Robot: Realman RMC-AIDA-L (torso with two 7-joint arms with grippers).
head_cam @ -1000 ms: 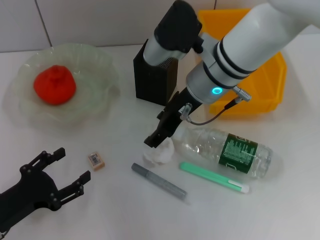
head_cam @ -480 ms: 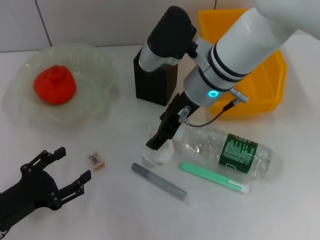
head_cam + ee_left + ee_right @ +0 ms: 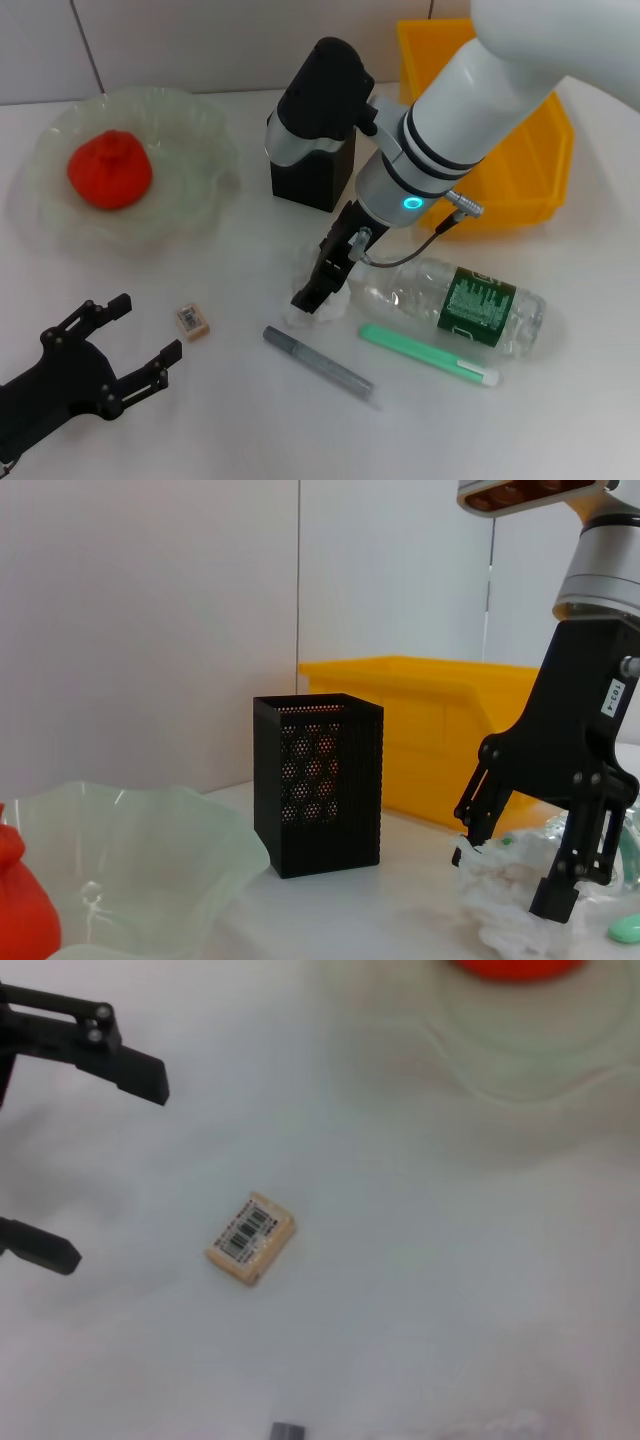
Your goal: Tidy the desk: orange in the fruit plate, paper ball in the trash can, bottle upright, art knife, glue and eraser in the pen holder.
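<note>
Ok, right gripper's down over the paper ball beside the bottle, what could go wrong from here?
The right gripper straddles the paper ball, fingers open. The wad looks loose and lies against the lying bottle, so closing may pinch only a flap, or a finger may nudge the bottle, which could roll onto the green pen-like tool. The carry to the trash can passes near the pen holder.

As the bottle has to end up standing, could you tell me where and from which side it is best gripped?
The bottle lies on its side beside the green pen. I would grip the green-labelled middle, coming from above with fingers across its width: the round body could roll, and the middle looks evenly wide. The cap end is hidden.
</note>
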